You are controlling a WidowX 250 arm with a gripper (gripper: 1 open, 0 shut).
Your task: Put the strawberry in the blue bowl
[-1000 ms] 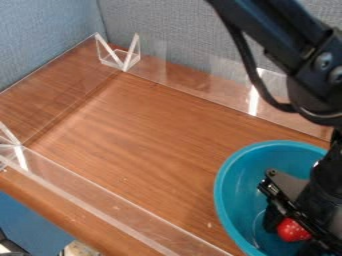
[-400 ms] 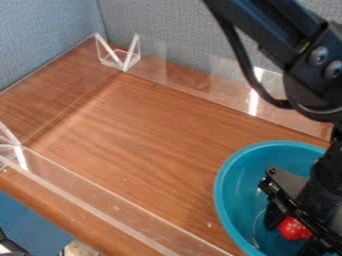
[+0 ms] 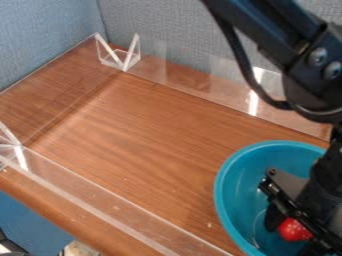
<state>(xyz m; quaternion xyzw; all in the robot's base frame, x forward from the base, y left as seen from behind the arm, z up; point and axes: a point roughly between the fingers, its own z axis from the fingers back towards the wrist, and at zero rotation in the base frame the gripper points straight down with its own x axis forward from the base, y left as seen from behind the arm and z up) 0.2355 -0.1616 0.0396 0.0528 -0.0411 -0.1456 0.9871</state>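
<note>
Bench (image 3: 120,125): brown wood grain, glossy
Edging: clear rail (image 3: 174,72) along the sides, clear brackets (image 3: 118,52) at the far left corner
On bench: blue bowl (image 3: 241,175), near right corner, partly cut off by the frame edge

You are looking down at a wooden table (image 3: 120,130) with a reddish-brown grain, lit evenly, with a soft glare along its far side. A low clear plastic fence (image 3: 174,70) runs round its edges, propped by small triangular brackets (image 3: 120,50) at the far corner. Behind it stands a grey-blue fabric wall (image 3: 54,30).
</note>
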